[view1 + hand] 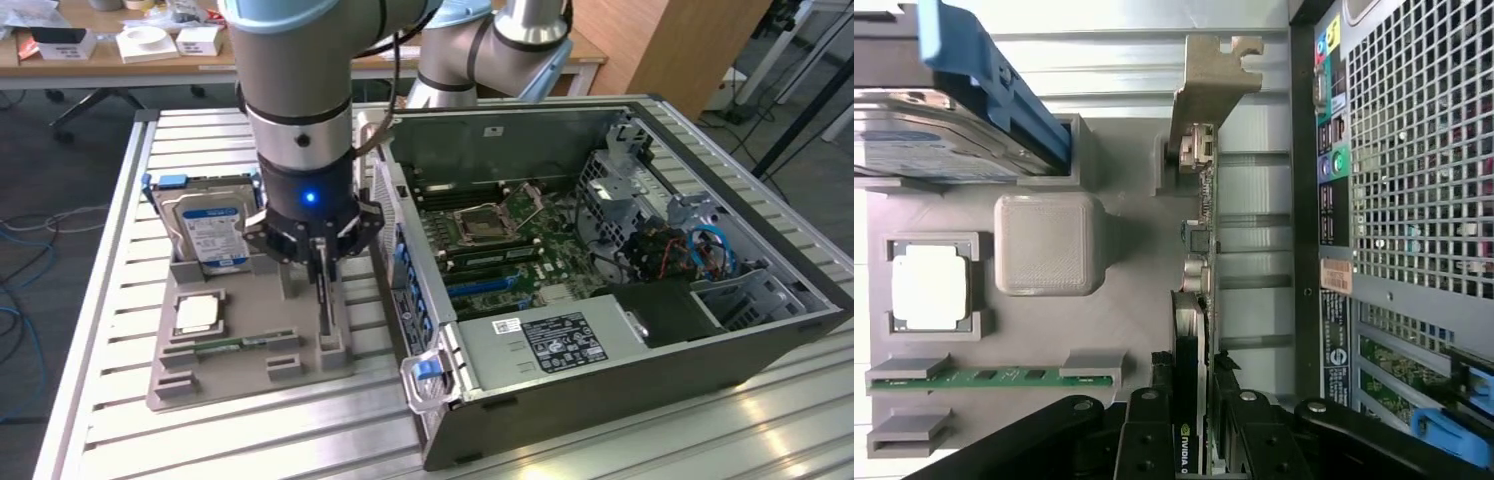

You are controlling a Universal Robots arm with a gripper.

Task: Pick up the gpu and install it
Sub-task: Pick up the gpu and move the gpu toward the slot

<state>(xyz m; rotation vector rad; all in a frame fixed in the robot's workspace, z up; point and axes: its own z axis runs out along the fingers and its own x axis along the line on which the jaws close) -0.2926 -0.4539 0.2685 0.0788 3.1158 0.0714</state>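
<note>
Starting at the exterior view's left on the slatted bench [107, 300]: got a grey holder tray [254, 378] with a blue-labelled hard drive [207, 228] parked on edge at its far end. Nearer the camera, a CPU [198, 313] lying flat in its pocket and a green memory stick [240, 343] tucked in a slot just beside. Then, along the tray's edge toward the exterior view's right, the gpu [326, 300], held upright just above its own slot, pale metal bracket [1211, 75] at the hard-drive end.

Right on top of that, the gripper [320, 250], pointing straight down. Going by the wrist view, fingers [1149, 430] pinched in on both faces of the card near its upper edge, no gap to be seen, so calling it a proper hold on the gpu. Lifted already, just above the slot.

Handling-wise: looks light and stiff, but thin and bare, so pretty fragile. Little components poking off one face, easy to knock. Best taken by the flat faces close to the top edge, clear of the bracket and the lower edge. Smooth board, probably a bit slippery, so firm pinch without crushing.

Further right, just beside the tray: open PC case [641, 390] on its side, motherboard [514, 250] facing up.
</note>
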